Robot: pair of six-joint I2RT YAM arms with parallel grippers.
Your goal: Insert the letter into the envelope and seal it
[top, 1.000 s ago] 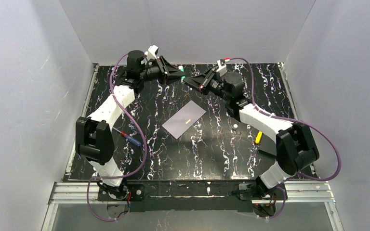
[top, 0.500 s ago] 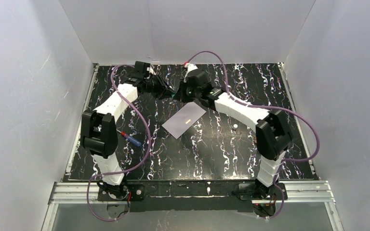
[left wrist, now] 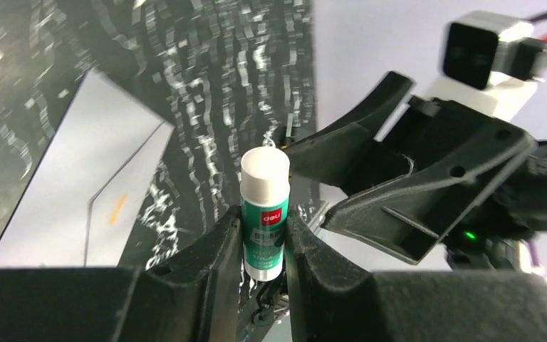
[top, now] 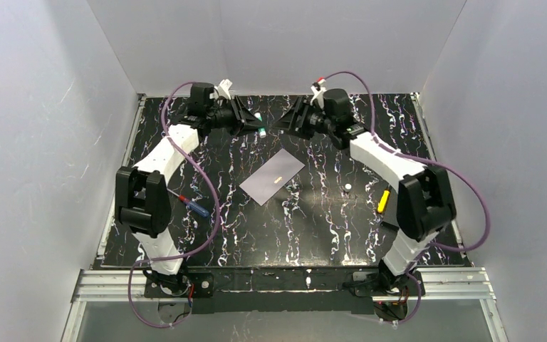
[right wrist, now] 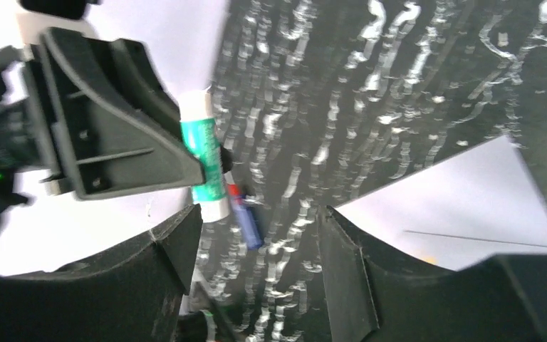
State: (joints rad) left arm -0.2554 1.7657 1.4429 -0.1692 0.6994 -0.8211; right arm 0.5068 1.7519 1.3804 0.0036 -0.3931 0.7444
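The envelope [top: 272, 176] lies flat and pale lavender at the table's middle, a small yellow mark on it; it also shows in the wrist views [left wrist: 78, 192] [right wrist: 470, 199]. The letter is out of view. Held up at the back of the table, my left gripper [top: 251, 119] [left wrist: 263, 217] is shut on a green-and-white glue stick [top: 260, 125] [left wrist: 264, 214] [right wrist: 203, 167], white end outward. My right gripper [top: 290, 122] [right wrist: 260, 221] faces it from the right, open, with nothing between its fingers [left wrist: 370, 142].
A blue-handled screwdriver [top: 192, 204] [right wrist: 246, 217] lies at the left. A yellow item [top: 382, 201] and a small white piece [top: 347, 187] lie right of the envelope. White walls close in the black marbled table [top: 313, 235] on three sides.
The right arm swung in against the left gripper's tip, then drew back to the right. Its jaws, shut before, now stand apart. The left gripper still holds the glue stick.
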